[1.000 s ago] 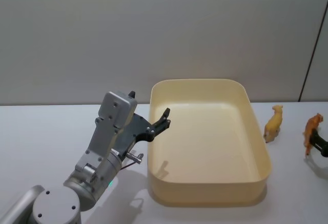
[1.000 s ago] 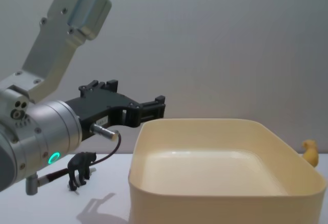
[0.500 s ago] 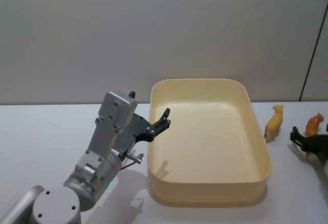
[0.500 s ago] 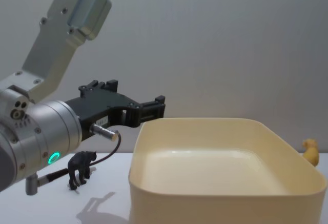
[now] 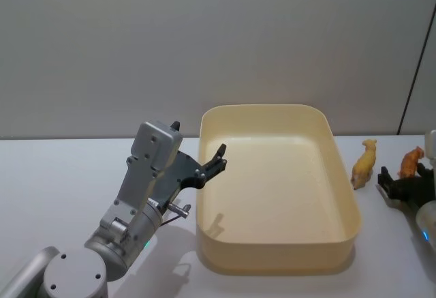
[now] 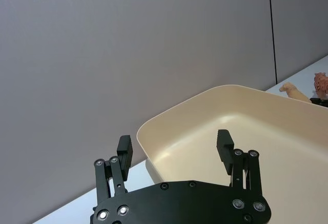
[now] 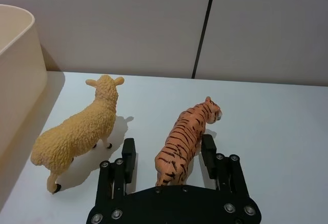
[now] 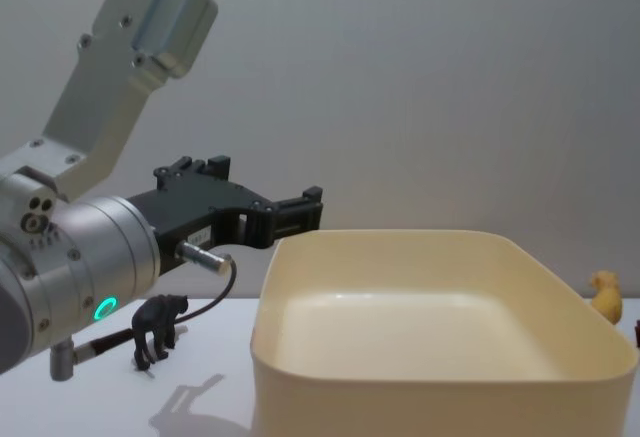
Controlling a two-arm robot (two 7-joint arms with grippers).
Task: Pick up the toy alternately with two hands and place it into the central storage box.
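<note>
Right end effector (image 7: 168, 151): fingers spread, straddling the hindquarters of the striped orange tiger toy (image 7: 190, 129); contact cannot be confirmed. The tiger stands on the white surface (image 7: 266, 131) just beside a tan sheep toy (image 7: 82, 129), right of the cream storage box (image 5: 272, 260). Left end effector (image 6: 174, 148): spread, empty, above the box's left rim.

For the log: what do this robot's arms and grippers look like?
The left gripper and right gripper are flat black plates studded with silver screws, each ending in two short black fingers. The left arm has a thick silver cylindrical wrist with a glowing green ring, a boxy silver link and a thin black cable.
</note>
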